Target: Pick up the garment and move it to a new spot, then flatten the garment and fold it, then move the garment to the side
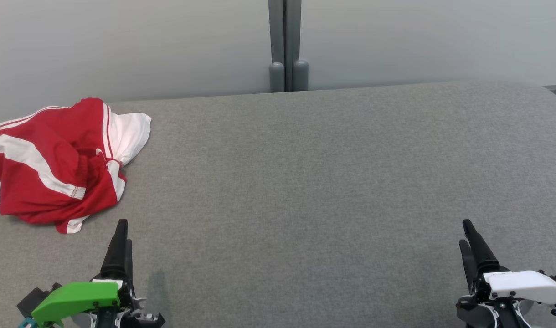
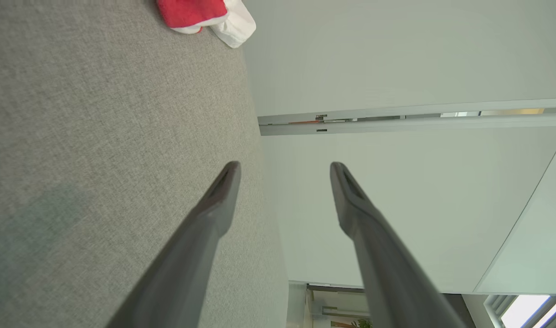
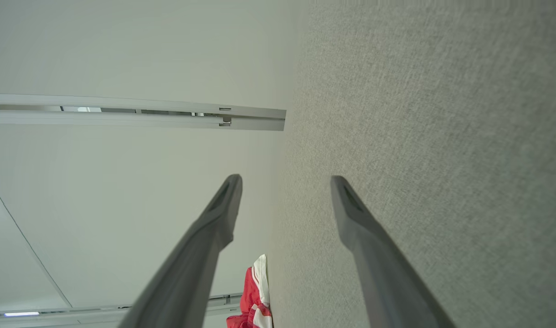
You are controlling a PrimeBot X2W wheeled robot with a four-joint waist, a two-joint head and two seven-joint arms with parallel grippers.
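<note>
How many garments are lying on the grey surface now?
1. The crumpled red-and-white garment lies at the far left of the grey surface, cut by the head view's left edge. Something under its folds may be hidden.

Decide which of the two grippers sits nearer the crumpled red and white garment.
The left gripper, green-covered: the garment lies close to its fingertips, while the white-covered right gripper sits far across the surface.

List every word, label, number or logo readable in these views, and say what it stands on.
No text can be read.
The red and white garment shows plain stripes, no lettering.
Small dark marks on the wall rail are too small to read.
</note>
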